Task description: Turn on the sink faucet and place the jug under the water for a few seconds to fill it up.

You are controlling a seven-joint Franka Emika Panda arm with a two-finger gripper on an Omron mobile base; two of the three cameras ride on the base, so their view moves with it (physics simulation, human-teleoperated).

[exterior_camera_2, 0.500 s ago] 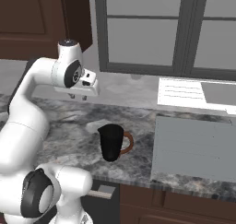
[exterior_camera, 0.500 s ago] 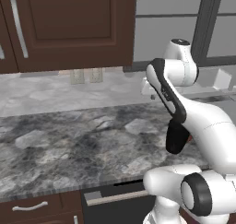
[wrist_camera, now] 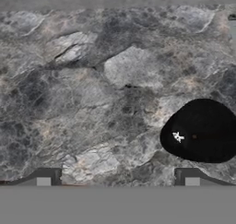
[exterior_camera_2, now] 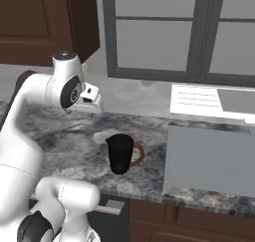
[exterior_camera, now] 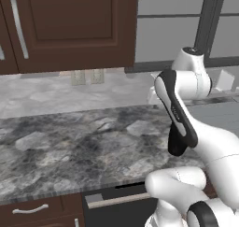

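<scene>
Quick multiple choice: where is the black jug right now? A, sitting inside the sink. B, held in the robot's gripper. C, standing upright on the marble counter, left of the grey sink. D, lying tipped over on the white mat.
C: the jug stands upright on the counter, apart from the sink to its right, while the gripper hangs open above the stone, holding nothing.

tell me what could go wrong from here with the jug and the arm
1. The small black rounded jug with the reddish-brown handle stands upright near the front edge of the grey marbled stone counter; a clumsy approach could tip it or push it off.
2. The open pincer looks off to one side of the jug, so closing now would likely miss.
</scene>
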